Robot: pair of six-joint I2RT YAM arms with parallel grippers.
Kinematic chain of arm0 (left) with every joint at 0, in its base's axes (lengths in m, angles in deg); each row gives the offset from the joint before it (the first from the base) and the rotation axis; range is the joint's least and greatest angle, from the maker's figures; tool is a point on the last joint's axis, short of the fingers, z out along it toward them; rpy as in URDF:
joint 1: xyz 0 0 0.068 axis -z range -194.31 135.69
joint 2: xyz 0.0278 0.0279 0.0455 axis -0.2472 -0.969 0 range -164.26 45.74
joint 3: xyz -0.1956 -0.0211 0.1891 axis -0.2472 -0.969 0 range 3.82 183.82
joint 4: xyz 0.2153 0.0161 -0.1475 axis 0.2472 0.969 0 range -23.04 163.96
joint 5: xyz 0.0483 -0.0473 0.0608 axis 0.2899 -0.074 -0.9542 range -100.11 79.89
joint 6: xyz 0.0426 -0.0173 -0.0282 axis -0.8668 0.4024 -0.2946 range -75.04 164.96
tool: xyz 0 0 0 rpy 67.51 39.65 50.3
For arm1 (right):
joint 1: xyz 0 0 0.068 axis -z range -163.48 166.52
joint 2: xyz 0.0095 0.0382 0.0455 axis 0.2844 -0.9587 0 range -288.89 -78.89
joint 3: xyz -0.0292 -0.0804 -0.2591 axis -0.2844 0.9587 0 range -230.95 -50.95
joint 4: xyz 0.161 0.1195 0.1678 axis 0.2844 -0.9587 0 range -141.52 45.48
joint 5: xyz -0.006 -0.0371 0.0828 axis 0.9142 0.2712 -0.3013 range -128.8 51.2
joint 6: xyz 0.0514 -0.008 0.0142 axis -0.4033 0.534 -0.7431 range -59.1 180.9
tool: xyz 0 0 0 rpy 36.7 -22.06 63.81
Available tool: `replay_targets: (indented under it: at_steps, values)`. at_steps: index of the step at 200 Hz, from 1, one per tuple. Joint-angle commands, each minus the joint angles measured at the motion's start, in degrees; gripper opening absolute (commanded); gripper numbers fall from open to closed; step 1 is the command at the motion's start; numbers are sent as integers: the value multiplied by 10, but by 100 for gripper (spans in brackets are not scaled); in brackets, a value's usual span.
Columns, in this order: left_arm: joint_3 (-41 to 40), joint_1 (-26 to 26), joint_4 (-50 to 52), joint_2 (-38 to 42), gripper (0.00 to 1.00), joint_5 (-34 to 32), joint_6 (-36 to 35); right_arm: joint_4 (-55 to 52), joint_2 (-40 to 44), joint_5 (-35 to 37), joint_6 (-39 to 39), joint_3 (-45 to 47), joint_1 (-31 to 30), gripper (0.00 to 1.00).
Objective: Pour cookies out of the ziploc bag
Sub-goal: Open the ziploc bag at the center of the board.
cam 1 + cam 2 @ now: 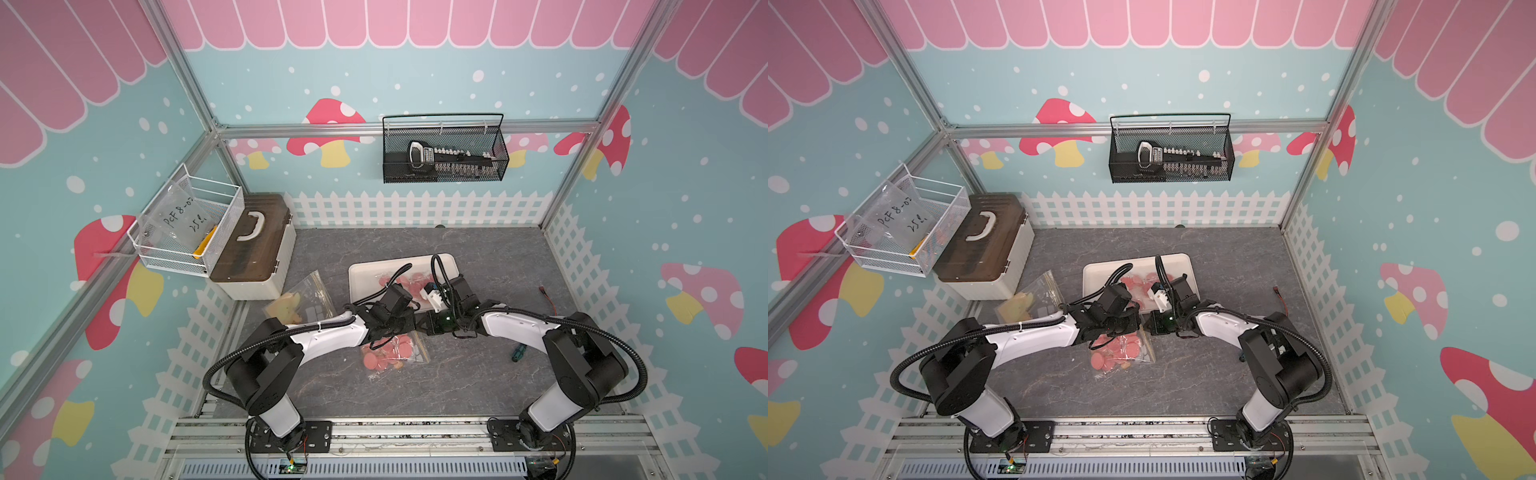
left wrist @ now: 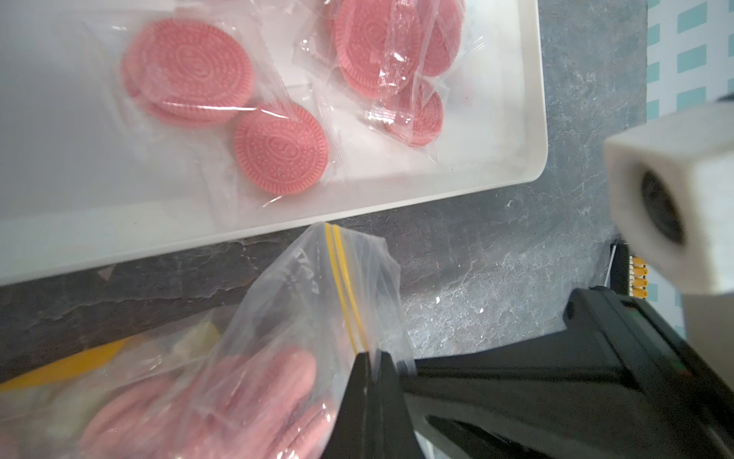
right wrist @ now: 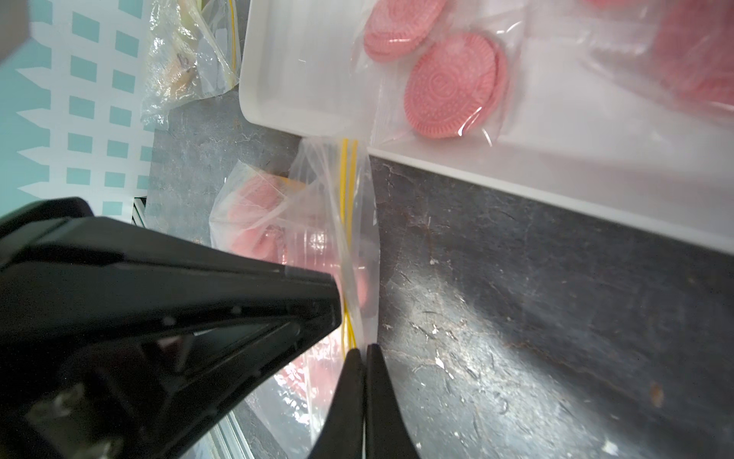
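Observation:
The clear ziploc bag (image 1: pixel 395 353) (image 1: pixel 1123 351) lies on the grey table just in front of the white tray (image 1: pixel 361 274) (image 1: pixel 1096 274), with several pink cookies (image 1: pixel 382 357) (image 2: pixel 238 397) inside. More pink cookies (image 1: pixel 409 286) (image 2: pixel 282 147) (image 3: pixel 449 85), some in clear wrappers, lie in the tray. My left gripper (image 1: pixel 411 323) (image 2: pixel 373 353) and right gripper (image 1: pixel 424 323) (image 3: pixel 363 347) meet tip to tip above the bag. Each is shut on the bag's top edge at the yellow zip strip (image 2: pixel 345 286) (image 3: pixel 347 198).
A second clear bag (image 1: pixel 299 301) (image 3: pixel 186 59) with tan contents lies left of the tray. A brown-lidded toolbox (image 1: pixel 253 245) and a white wire basket (image 1: pixel 187 224) stand at the back left. A black mesh basket (image 1: pixel 444 153) hangs on the back wall. A screwdriver (image 1: pixel 517 353) lies at right.

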Motion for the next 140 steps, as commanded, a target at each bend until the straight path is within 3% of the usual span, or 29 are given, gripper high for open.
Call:
replay_targets:
  at_steps: [1, 75, 94, 140]
  values:
    - [-6, 3, -7, 20, 0, -15, -7, 1, 3, 3, -2, -4, -2, 0]
    - [-5, 5, -18, 12, 0, 5, -2, 16, -7, -10, -9, -5, -2, 17]
    - [-5, 5, -18, 12, 0, 5, -1, 16, -8, -8, -9, -4, -2, 16]
    - [-6, 5, -20, 14, 0, 9, 0, 19, -13, -9, -10, -3, -2, 2]
